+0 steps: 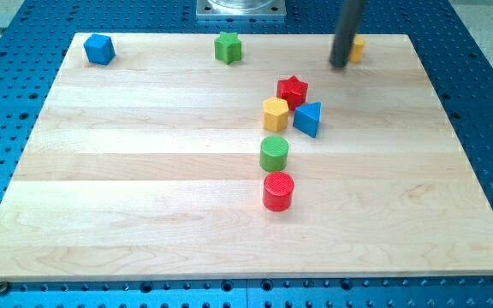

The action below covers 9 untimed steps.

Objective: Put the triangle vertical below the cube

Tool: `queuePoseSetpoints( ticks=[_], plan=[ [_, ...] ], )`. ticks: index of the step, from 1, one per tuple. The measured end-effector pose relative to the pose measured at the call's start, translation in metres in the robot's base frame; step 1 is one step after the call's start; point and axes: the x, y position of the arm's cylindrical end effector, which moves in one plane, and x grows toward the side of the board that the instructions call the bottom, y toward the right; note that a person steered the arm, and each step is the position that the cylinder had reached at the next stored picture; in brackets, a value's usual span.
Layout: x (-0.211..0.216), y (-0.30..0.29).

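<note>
The blue triangle lies right of the board's centre, next to a yellow hexagon and a red star. The blue cube sits at the board's top left corner, far from the triangle. My tip is near the view's top edge, right of centre, above and to the right of the triangle and apart from it. It stands just left of a yellow block that the rod partly hides.
A green star sits at the top middle. A green cylinder and a red cylinder stand below the yellow hexagon. The wooden board lies on a blue perforated table.
</note>
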Motion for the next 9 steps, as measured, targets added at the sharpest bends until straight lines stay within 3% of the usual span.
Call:
queuePoseSetpoints(
  ticks=[3,4,5,8,9],
  plan=[
    [0.013,-0.016],
    [0.032,-0.008],
    [0.099,0.029],
    [0.126,0.018],
    [0.135,-0.022]
  ],
)
